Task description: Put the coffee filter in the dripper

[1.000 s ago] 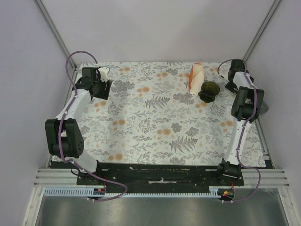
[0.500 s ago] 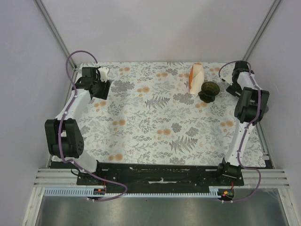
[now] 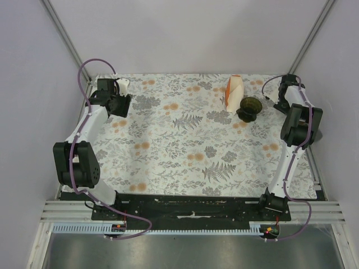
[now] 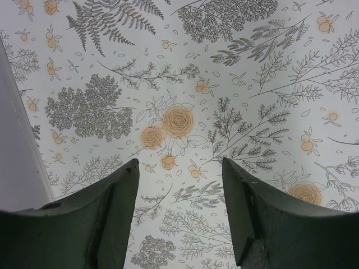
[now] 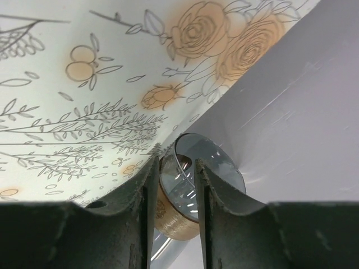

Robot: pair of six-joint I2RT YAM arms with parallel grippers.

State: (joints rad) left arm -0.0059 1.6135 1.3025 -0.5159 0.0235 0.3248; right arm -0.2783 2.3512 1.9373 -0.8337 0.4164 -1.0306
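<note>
The dripper (image 3: pixel 248 107), a dark olive-green funnel cup, stands on the flowered cloth at the far right. No coffee filter shows in any view. My right gripper (image 5: pixel 175 162) is at the far right edge by the wall. Its fingers are closing on the rim of a grey glass cylinder (image 5: pixel 193 188) with a wooden band, and the glass wall runs between them. That gripper is to the right of the dripper, apart from it. My left gripper (image 4: pixel 179 162) hangs open over bare cloth at the far left, with nothing between its fingers.
A tall white-and-orange wedge pack (image 3: pixel 234 92) stands just left of the dripper, touching or nearly so. The flowered cloth (image 3: pixel 185 140) covers the table. Grey walls (image 5: pixel 291 95) close in the right and left sides, and the cylinder lies against the right one.
My right arm has shifted a little by the far right wall and its jaws are closing in around the cylinder's rim. The left arm has barely moved.
</note>
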